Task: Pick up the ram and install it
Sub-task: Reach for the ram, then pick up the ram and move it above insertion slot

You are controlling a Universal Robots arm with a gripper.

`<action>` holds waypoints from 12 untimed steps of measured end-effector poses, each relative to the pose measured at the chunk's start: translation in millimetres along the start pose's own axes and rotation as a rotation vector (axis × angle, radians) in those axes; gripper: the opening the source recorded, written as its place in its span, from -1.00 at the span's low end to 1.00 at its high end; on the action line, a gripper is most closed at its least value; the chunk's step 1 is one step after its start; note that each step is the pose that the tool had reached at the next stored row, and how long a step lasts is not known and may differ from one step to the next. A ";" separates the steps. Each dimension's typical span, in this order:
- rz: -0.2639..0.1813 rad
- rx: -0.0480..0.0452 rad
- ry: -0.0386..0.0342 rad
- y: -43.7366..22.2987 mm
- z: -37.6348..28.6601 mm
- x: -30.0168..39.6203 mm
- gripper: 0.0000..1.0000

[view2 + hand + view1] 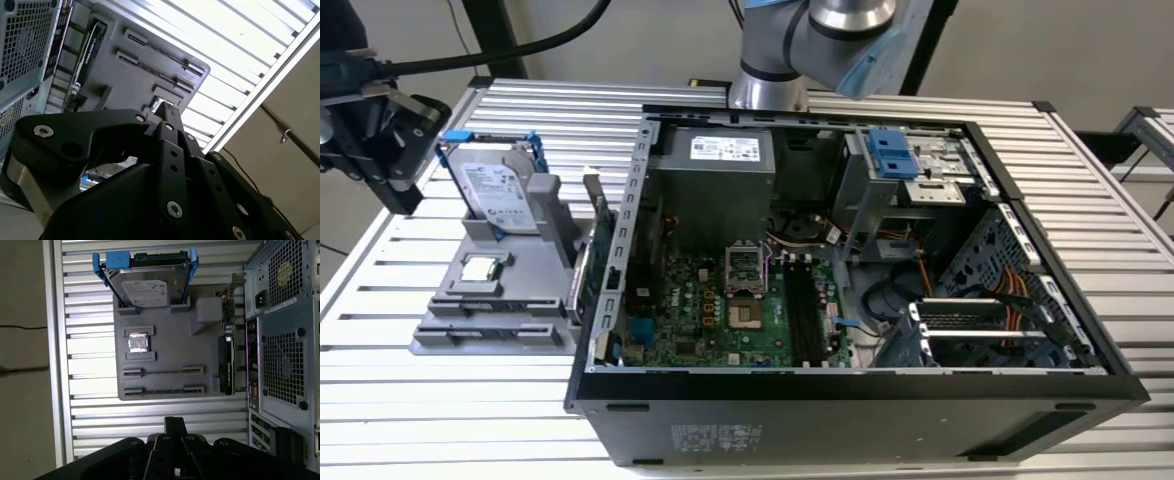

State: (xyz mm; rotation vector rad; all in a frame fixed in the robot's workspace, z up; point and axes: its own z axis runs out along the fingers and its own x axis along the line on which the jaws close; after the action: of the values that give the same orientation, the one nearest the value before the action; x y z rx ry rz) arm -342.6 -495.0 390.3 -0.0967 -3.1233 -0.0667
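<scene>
Grey tray [165, 365], blue-framed silver HDD [145, 287], green mobo [707, 310], blk pincer [175, 421].

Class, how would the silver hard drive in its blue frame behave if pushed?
The silver hard drive looks rigid, probably heavy for its size. Standing on edge in the grey holder, it might tip, though the slot likely steadies it.

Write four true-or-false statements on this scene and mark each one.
1. The hard drive stands upright in the grey holder. True.
2. The computer case is closed. False: its side is open and the motherboard shows.
3. The processor chip lies on the holder. True.
4. The gripper is inside the case. False: it hangs outside, to the exterior view's left of the hard drive.
</scene>
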 end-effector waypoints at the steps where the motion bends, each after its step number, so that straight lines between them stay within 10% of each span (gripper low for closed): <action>1: -0.003 0.0001 0.0001 0.0 0.0 0.0 -1.00; 12: -0.078 0.0013 0.0033 0.0 0.0 0.0 -1.00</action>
State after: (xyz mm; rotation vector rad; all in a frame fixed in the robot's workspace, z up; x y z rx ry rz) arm -342.6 -495.0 390.3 0.0260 -3.1230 -0.0656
